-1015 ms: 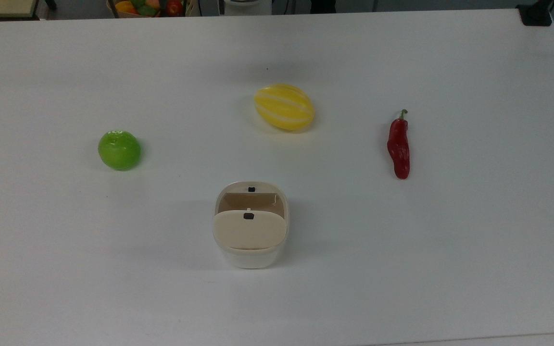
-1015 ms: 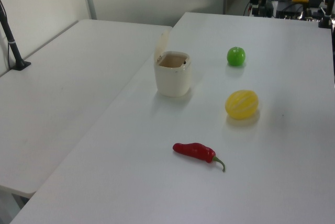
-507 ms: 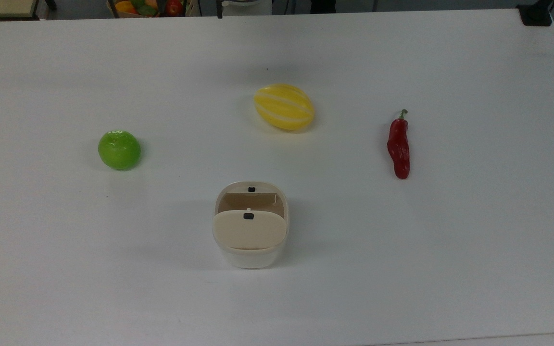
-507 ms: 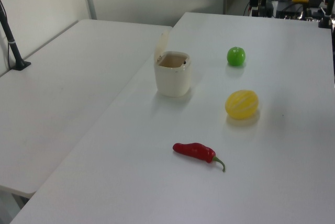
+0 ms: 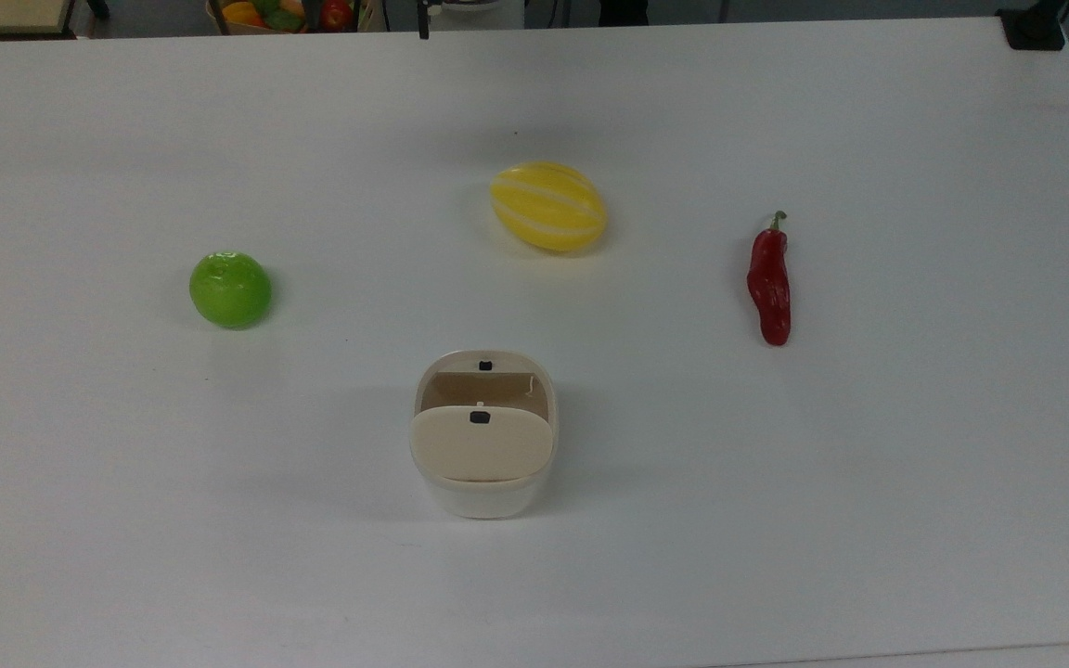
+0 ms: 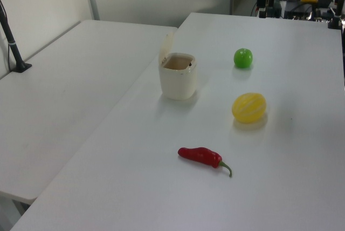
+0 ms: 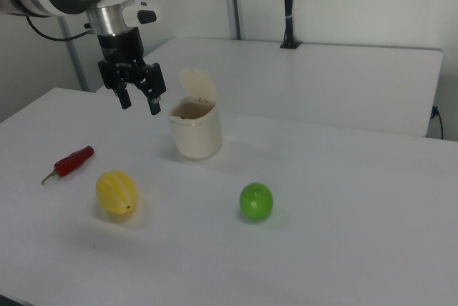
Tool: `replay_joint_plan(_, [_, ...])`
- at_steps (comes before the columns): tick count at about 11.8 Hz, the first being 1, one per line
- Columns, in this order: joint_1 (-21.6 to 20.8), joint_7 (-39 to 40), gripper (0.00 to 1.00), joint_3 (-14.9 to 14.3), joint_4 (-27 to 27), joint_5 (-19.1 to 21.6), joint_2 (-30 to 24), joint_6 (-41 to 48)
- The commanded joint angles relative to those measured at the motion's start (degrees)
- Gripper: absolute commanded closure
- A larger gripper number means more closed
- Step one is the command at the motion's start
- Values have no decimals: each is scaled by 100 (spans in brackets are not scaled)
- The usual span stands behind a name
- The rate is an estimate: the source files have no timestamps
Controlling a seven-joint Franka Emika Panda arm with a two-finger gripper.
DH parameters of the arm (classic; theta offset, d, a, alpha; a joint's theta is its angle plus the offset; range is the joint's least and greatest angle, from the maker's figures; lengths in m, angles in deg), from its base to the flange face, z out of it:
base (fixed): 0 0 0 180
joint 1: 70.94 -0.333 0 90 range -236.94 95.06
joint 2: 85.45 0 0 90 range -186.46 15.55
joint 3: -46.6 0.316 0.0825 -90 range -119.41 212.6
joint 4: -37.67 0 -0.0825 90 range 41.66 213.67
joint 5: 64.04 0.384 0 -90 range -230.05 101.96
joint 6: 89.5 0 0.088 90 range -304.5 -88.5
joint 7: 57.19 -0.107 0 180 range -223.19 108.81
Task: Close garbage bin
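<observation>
Lower centre of top view: bin (image 5: 483, 482) on table (image 5: 869, 464), lid (image 5: 482, 445) raised, brown interior showing no contents. Melon (image 5: 548, 206) above it, apple (image 5: 230, 289) at left, chilli (image 5: 768, 288) at right. Right view, upper left: gripper (image 7: 138, 100) in air beside bin, fingers spread, grasping nothing.
</observation>
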Motion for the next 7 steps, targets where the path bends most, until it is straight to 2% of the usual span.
replay_joint_plan(1, [10,21,78,-3,33,-98,8,-267])
replay_joint_plan(2, [10,21,97,-3,24,-98,8,-276])
replay_joint_plan(3, [10,21,100,-3,33,-98,8,-268])
replay_joint_plan(7, [1,56,100,-3,24,-107,79,-302])
